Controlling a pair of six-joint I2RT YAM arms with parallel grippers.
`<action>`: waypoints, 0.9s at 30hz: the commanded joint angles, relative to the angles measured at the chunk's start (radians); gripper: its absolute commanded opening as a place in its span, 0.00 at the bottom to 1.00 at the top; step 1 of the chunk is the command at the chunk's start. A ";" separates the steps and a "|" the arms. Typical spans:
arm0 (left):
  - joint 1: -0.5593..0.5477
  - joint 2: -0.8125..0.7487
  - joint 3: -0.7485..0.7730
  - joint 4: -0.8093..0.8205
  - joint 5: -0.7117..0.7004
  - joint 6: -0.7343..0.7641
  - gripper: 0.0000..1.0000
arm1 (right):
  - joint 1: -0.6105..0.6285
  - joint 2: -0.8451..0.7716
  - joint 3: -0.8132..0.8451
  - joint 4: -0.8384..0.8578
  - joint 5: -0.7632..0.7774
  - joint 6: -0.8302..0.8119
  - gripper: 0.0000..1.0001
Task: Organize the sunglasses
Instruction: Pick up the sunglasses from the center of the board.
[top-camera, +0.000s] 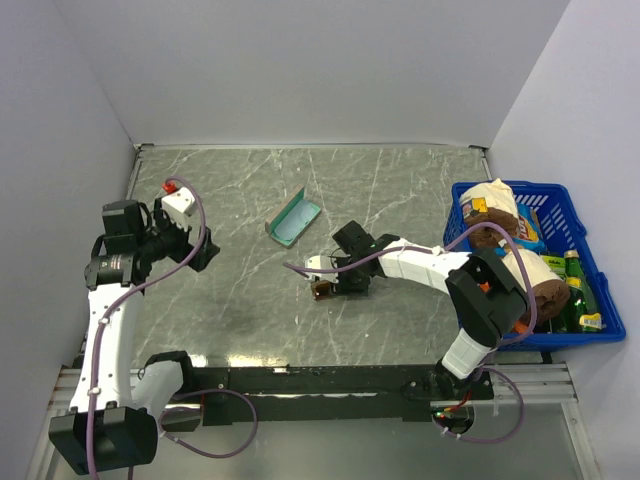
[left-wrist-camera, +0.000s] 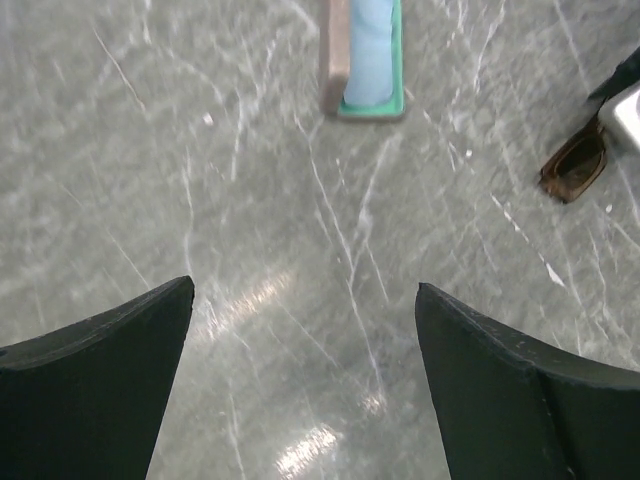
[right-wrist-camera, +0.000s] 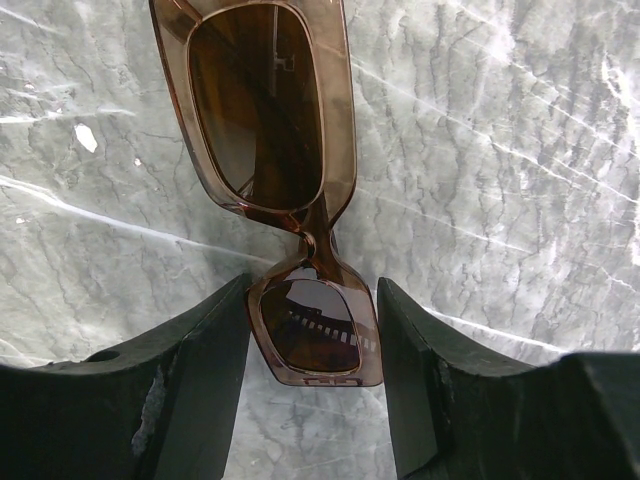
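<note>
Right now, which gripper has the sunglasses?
The right gripper: it clamps one lens of the sunglasses. The left gripper hangs open, holding nothing.

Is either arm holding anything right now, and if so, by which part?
The right gripper holds the sunglasses, its fingers pinching one lens rim from both sides; the other lens juts out ahead. The left gripper is open, holding nothing.

White arms (top-camera: 103, 345), purple cables (top-camera: 232, 440), black hands (left-wrist-camera: 303, 288)
</note>
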 joint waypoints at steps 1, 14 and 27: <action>0.005 -0.035 -0.045 -0.037 -0.013 0.015 0.96 | -0.006 -0.066 0.001 0.029 -0.003 0.008 0.16; 0.006 -0.049 -0.107 -0.032 0.022 0.041 0.96 | -0.004 -0.098 -0.019 0.111 0.069 0.024 0.12; 0.006 -0.044 -0.108 -0.017 0.018 0.057 0.97 | -0.016 -0.100 0.052 0.116 0.169 -0.032 0.11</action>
